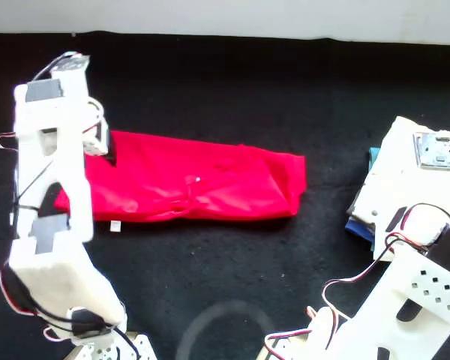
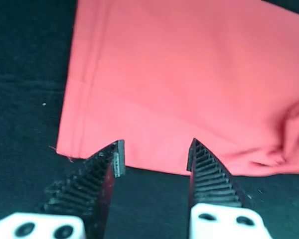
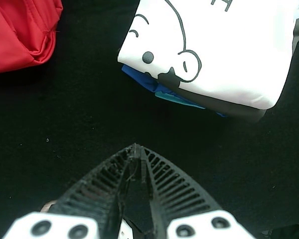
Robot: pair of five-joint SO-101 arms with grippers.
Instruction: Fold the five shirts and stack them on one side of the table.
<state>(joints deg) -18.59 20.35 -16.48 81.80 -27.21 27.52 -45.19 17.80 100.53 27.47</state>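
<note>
Left tool [image 2: 157, 144], jaws apart, at red shirt [image 2: 189, 74]; white label [image 1: 115, 225] unreadable.

The light is bright and even and seems to fall from above. In the high view the left arm's [image 1: 49, 172] white shell glares almost featureless, while the black table [image 1: 210, 75] swallows detail. The red shirt [image 1: 195, 184] shows only soft shadows in its creases and looks washed pale in the left wrist view. The white shirt [image 3: 214, 50] glares, with a dark shadow under its stack.

Left tool [image 2: 157, 144] partly open (toothed black jaws), right tool [image 3: 137, 148] pinched together at its tips
</note>
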